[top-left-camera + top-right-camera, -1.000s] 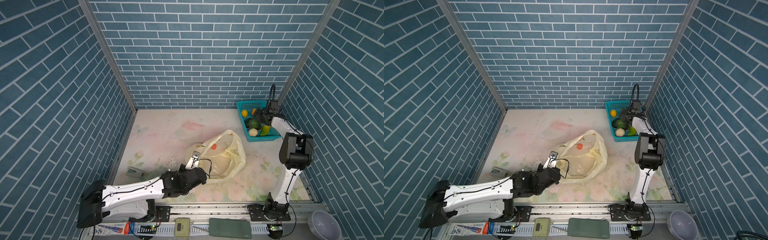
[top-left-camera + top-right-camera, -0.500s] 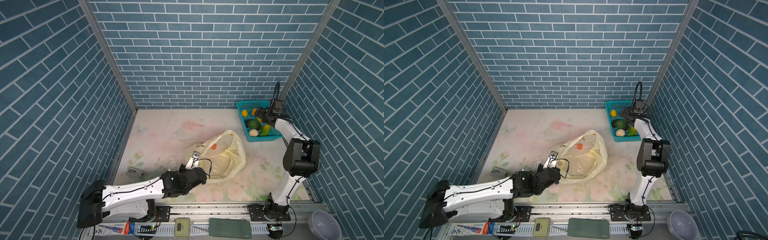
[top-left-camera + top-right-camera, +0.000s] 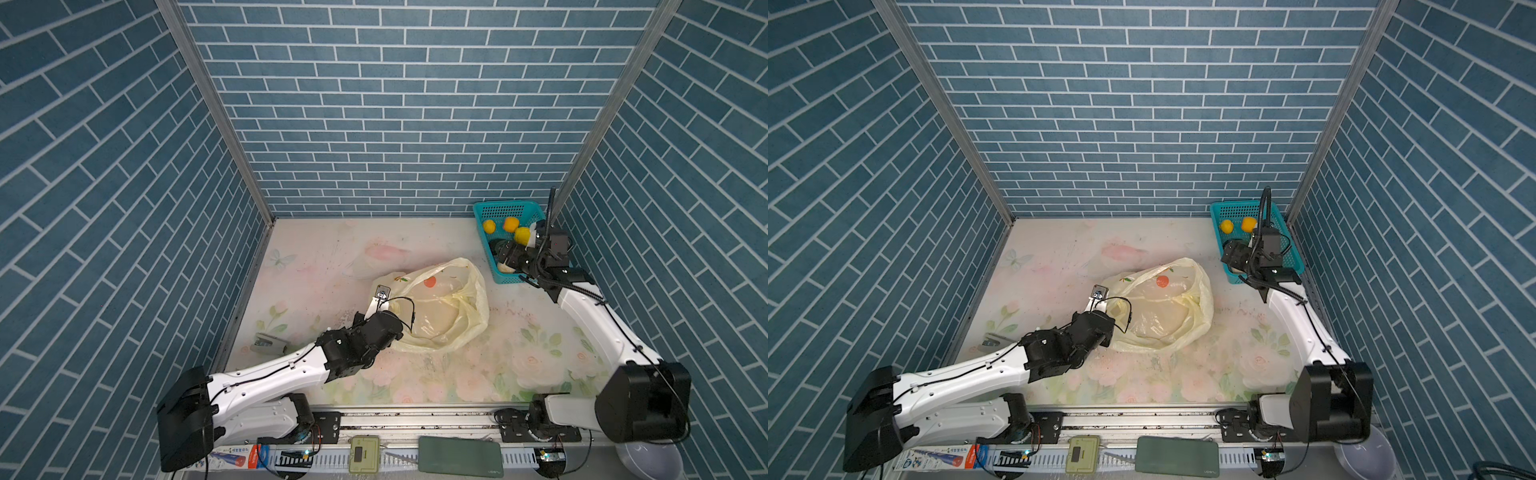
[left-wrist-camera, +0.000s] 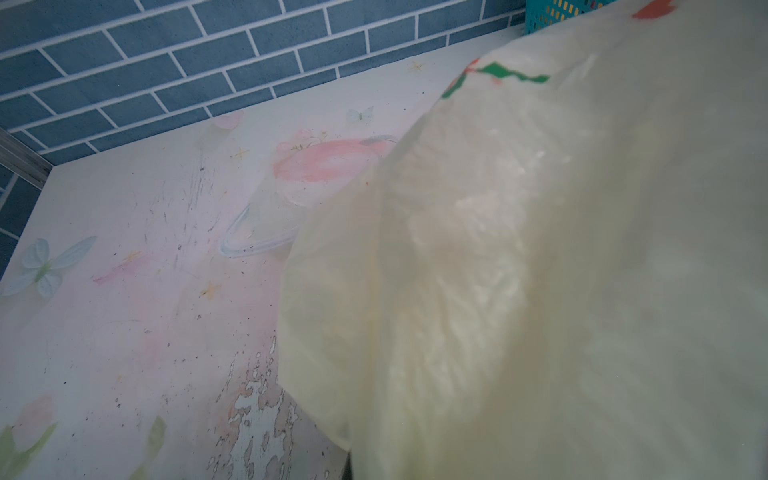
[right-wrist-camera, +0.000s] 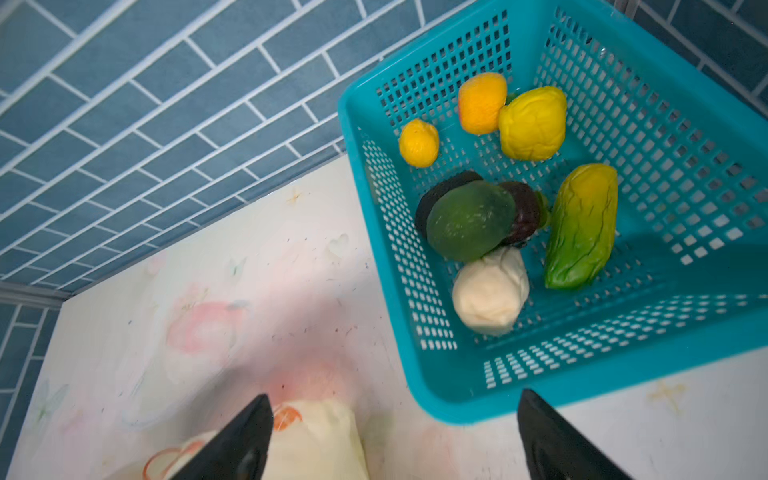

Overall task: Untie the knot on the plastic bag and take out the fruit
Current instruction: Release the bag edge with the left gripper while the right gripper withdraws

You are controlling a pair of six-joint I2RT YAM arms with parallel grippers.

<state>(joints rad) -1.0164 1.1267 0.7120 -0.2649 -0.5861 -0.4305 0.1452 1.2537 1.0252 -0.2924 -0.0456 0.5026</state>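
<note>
- Plastic bag (image 3: 440,307) lies crumpled on the floral table (image 3: 465,374). It spreads away from the left gripper (image 3: 390,311) toward the right gripper (image 3: 503,254) and fills most of the ground between them in both top views.
- The left gripper is closed tight at the bag's nearest edge. Its fingers are buried under the film. In the left wrist view, pale yellow plastic (image 4: 540,270) rises directly in front of it, so it appears to pinch that edge.
- The bag's rim stands open, and an orange-red print (image 3: 430,281) faces up on the side away from the left gripper.
- The right gripper (image 5: 395,440) has its black fingers (image 5: 245,440) spread wide with nothing between them. It hangs over the near corner of the teal basket (image 5: 602,374), close to the bag but not touching it.
- The fruit (image 5: 469,220) all sits in that basket, just ahead of the right gripper's fingertips.
  - Nearest is a cream-white piece (image 5: 490,291).
  - Beyond it are a green one, two dark ones (image 5: 524,212) and a green-yellow oblong (image 5: 582,226).
  - Farthest are a yellow lump (image 5: 533,123), an orange piece (image 5: 482,109) and a small yellow-orange one (image 5: 419,142).
</note>
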